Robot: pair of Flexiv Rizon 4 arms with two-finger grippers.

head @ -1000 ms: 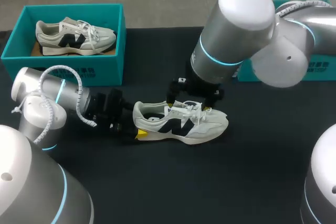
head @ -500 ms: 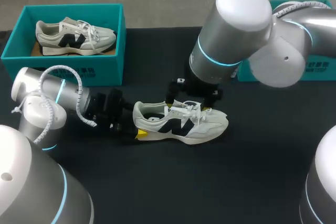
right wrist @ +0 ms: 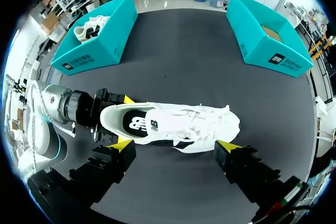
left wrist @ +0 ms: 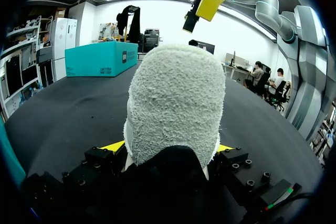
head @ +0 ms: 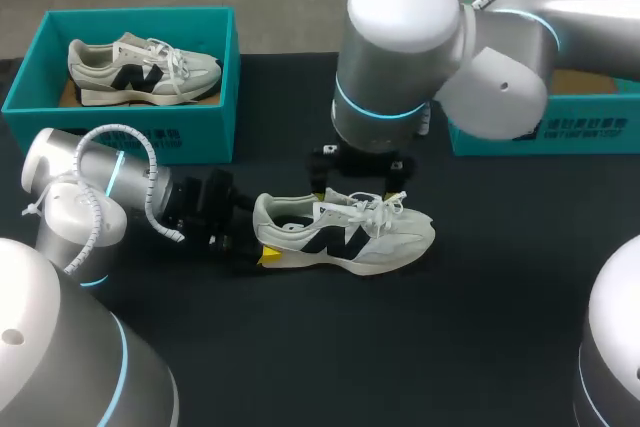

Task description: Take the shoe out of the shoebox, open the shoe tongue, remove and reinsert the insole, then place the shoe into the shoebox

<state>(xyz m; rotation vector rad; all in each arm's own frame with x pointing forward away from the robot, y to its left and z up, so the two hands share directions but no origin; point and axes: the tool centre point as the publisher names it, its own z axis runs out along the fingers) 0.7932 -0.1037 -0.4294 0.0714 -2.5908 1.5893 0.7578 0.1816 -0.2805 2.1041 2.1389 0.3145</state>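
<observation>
Tongue-opening looks like the step in hand. The shoe [head: 345,232] stands on its sole on the dark surface [head: 300,347], outside any box, its heel clamped in the left claw [left wrist: 172,148]. The right claw [right wrist: 174,144] hangs above the laces, fingers apart and empty; next it should drop and pinch the tongue. The shoe is a pale sneaker with a fuzzy heel and a dark insole inside.

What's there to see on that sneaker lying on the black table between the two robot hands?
The sneaker is off-white with a dark side mark, white laces and a dark insole showing inside. It looks like mesh and suede. It stands upright on its sole on the table. The left gripper clamps its fuzzy heel from both sides; the right gripper hangs open above its laces.
</observation>
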